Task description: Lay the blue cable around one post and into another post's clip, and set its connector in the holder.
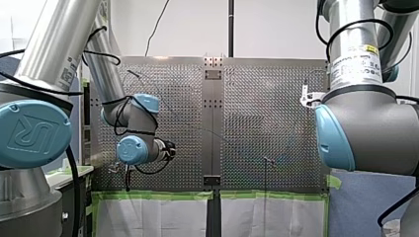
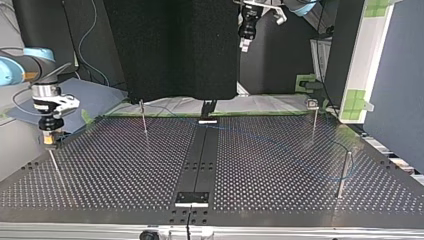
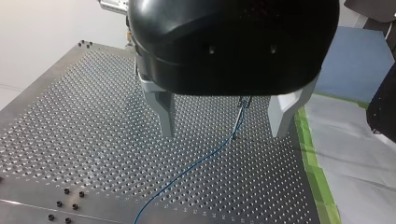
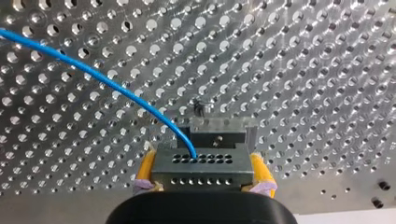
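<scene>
Perforated table [image 1: 276,113], split by a dark centre strip [image 1: 213,123]; my left arm [image 1: 131,118] over its left half, my right arm [image 1: 365,128] at its right edge; green tape [image 1: 158,195] along the near border; one thin post [image 1: 266,168] right of centre.

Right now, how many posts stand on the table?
4, top view: a post below my right claw; far post left of centre; far-right post; near-right post. More may be hidden.

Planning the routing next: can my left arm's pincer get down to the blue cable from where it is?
Probably yes. The left pincer is open and hangs above the blue cable, which lies bare on the perforated table with nothing in between. Only a thin post stands close ahead.
</scene>
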You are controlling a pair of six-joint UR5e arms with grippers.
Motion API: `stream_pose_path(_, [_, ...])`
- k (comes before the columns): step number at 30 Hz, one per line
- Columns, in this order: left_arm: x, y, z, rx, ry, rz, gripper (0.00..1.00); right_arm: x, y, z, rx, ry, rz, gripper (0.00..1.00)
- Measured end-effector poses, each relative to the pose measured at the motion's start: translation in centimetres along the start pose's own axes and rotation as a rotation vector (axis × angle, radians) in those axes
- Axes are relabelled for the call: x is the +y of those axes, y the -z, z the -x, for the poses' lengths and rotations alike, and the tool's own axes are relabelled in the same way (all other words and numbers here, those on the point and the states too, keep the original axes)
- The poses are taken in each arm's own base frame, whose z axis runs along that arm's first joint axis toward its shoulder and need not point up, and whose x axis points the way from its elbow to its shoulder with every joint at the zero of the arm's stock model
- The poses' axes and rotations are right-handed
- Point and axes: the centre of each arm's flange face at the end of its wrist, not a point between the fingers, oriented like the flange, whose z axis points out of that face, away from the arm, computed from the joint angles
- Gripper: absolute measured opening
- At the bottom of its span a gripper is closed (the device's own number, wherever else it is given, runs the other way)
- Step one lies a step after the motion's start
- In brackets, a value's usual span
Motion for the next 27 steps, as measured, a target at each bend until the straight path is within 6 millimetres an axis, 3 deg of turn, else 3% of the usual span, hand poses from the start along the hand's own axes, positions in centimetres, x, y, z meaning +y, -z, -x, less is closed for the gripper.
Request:
stream_pose_path(13, [0.0,0.0,0.0,0.0,0.001,-0.001,1.0,-1.2,-1.0,-0.7,-0.001,0.004,-0.017,0.0])
stream_pose_path(27, [0.0,0.1,0.0,0.004,0.0,-0.002,1.0,-1.2,-1.0,0.3,-0.027,-0.004,-0.015,0.0])
